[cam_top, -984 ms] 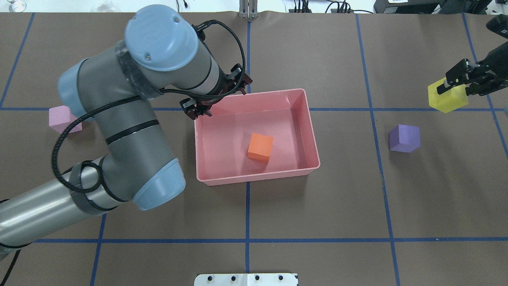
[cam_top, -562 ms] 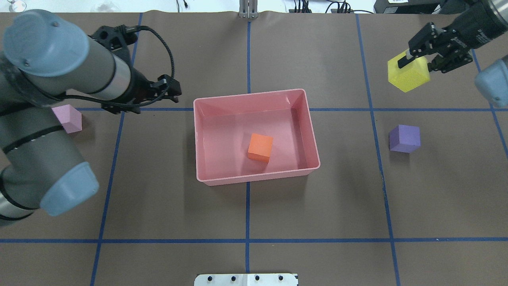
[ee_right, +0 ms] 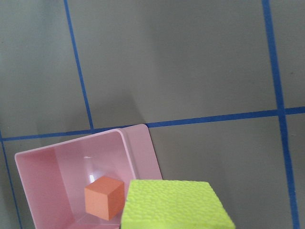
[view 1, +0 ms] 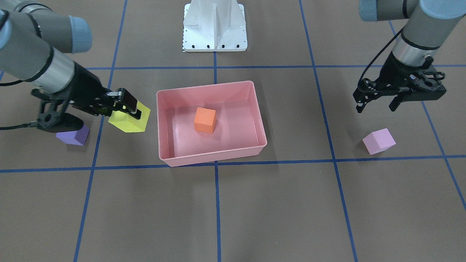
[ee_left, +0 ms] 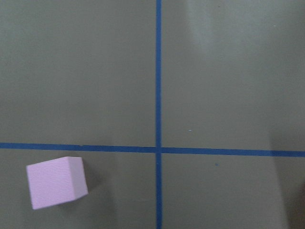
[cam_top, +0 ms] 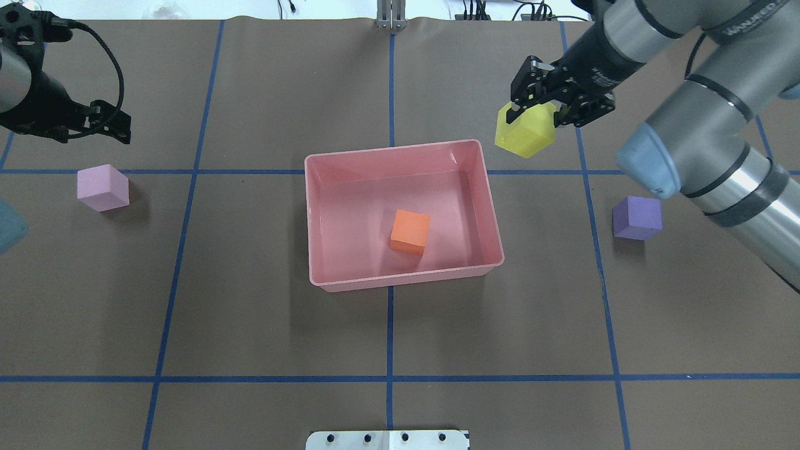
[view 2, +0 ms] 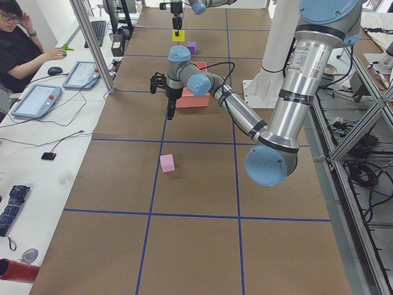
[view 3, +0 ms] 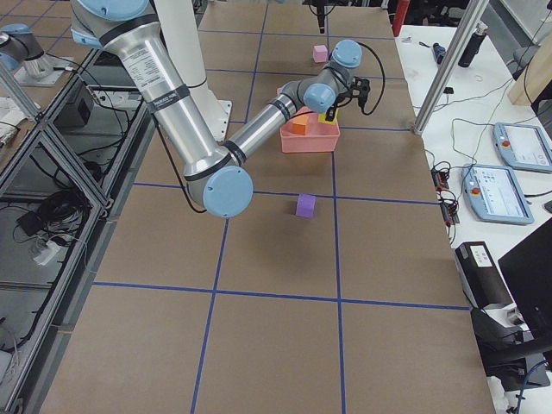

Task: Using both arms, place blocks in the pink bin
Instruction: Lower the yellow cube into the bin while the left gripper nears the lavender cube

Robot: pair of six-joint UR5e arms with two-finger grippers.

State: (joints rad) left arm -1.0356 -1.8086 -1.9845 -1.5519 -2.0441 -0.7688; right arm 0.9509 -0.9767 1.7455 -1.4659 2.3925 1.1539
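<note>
Hanging just outside the far right corner of the bin [cam_top: 406,280] in the overhead view, the yellow block [cam_top: 524,136] is clamped between the fingers of the right gripper [cam_top: 536,115], clear of the table [cam_top: 281,325]. The right wrist view adds the block's pebbled face at its bottom edge and a bin corner with the orange block [cam_top: 410,232] inside. The front view shows the left gripper [view 1: 375,106] plainly: fingers spread wide, empty, raised, with the pink block [view 1: 378,141] near it on the table. That view half hides the purple block [cam_top: 636,217] behind the right gripper, whereas overhead it shows whole, well apart from the bin. The left wrist view shows just the pink block and blue lines [ee_left: 158,95]. There are four blocks: one in the bin, one held, two on the table. There is one bin and two grippers.
</note>
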